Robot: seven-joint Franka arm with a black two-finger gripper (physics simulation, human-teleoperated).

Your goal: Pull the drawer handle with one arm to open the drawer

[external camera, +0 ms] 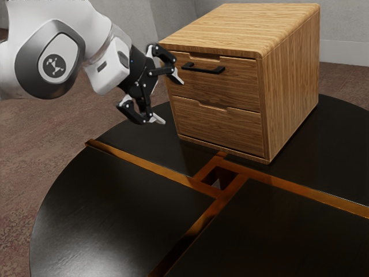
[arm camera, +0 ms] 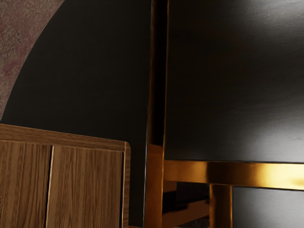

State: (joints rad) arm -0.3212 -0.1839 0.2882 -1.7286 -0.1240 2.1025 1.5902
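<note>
Round black table (external camera: 115, 213) nearest the camera, split by brass inlay strips (external camera: 271, 182) that cross at a small square opening. Brownish speckled floor (external camera: 46, 133) behind it.

White Franka arm (external camera: 52, 52) enters from the exterior view's upper left. Black gripper (external camera: 166, 98) hangs above the table's far edge, pointing at the cabinet. Jaws spread wide, nothing between them. The upper finger (external camera: 173, 72) is just at the cabinet's front corner; cannot tell if it touches. The lower finger (external camera: 144, 115) is lower and further toward the exterior view's left, clear of the wood.

Wooden two-drawer cabinet (external camera: 288, 86) stands on the table at the exterior view's right. Top drawer (external camera: 230, 86) has its front flush with the cabinet face, shut. Black bar handle (external camera: 203, 68) is on the top drawer, just beside the upper finger toward the exterior view's right, outside the jaw gap, not gripped. Lower drawer (external camera: 219, 121) is also flush.

Wrist view: wood-grain cabinet panels (arm camera: 61, 185) close under the hand, the dark tabletop (arm camera: 95, 71) beyond, a brass strip (arm camera: 156, 180) running beside the cabinet's corner, a patch of floor (arm camera: 19, 28) past the table's curved rim.
</note>
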